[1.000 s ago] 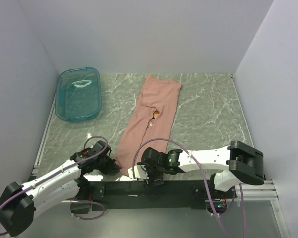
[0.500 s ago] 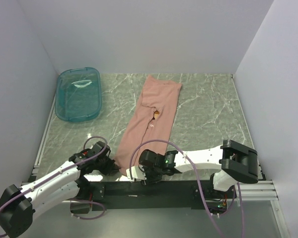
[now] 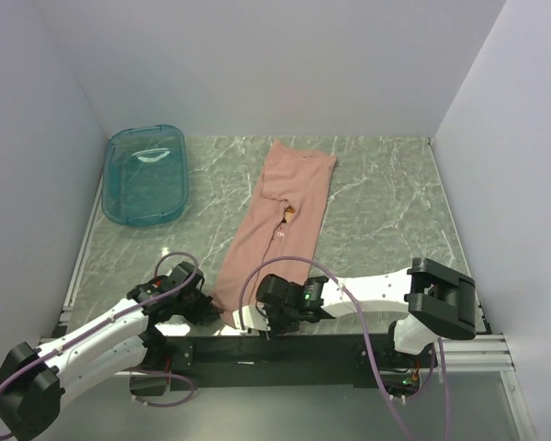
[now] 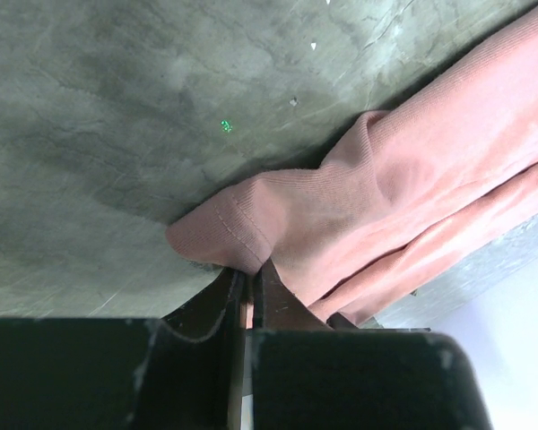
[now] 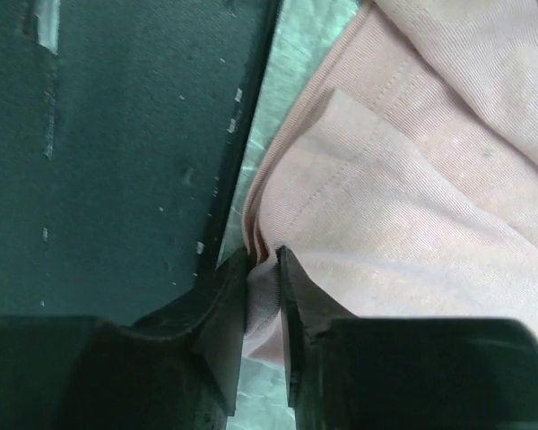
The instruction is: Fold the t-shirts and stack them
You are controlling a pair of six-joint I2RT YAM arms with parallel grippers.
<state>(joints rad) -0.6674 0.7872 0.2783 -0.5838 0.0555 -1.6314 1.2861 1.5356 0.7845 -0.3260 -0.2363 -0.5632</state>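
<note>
Right gripper is closing on the t-shirt hem, bottom centre of frame. Left gripper clamps the other corner; fold looks ready.

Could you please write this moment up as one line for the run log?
left gripper: shut on t-shirt near hem | right gripper: closing on near hem | t-shirt: long narrow strip on table | teal tub: far left

free: bare table right of the shirt, where I can pass, plus a narrower lane between shirt and tub | blocked: tub fills my far-left corner, shirt runs from near edge to back | limits: walls on three sides
</note>
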